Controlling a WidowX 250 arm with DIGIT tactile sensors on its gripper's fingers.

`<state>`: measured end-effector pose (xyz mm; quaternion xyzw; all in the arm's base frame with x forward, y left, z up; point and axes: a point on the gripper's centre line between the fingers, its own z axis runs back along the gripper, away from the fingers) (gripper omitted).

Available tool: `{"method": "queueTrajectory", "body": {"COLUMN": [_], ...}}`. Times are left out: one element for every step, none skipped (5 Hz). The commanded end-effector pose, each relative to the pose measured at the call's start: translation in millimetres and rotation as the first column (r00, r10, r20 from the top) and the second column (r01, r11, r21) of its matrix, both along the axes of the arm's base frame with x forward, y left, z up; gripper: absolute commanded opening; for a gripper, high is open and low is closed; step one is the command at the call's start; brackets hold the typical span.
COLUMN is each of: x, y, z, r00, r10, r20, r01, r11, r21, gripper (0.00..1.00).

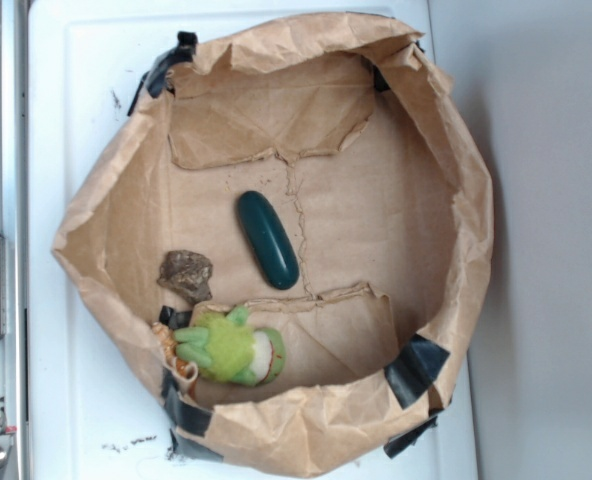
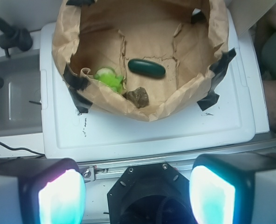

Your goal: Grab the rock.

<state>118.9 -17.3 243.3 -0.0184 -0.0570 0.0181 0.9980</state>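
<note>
The rock (image 1: 187,272) is a small rough brown-grey stone lying on the floor of a brown paper bag (image 1: 446,160), near its left wall. It also shows in the wrist view (image 2: 137,96), just behind the bag's near rim. My gripper (image 2: 137,193) is open and empty, its two glowing pads (image 2: 61,198) wide apart. It hangs high above the robot's base, well short of the bag and the rock. The gripper is out of the exterior view.
A smooth dark green capsule (image 1: 267,240) lies in the middle of the bag. A lime-green plush toy (image 1: 231,346) sits below the rock. The bag rests on a white board (image 2: 142,130), taped at the corners. A grey sink (image 2: 14,93) lies left.
</note>
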Motion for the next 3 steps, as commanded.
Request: {"method": "queueTrajectory", "body": {"x": [0.0, 29.4, 55.4], "y": [0.0, 2.0, 3.3], "z": [0.0, -2.7, -12.5], "r00": [1.000, 0.995, 0.980], "r10": [0.000, -0.103, -0.200], "r20": [0.000, 0.002, -0.017], "r01": [0.000, 0.103, 0.200], "r11": [1.000, 0.995, 0.979], "r21": [0.000, 0.016, 0.021], "gripper": [1.00, 1.00, 1.00]}}
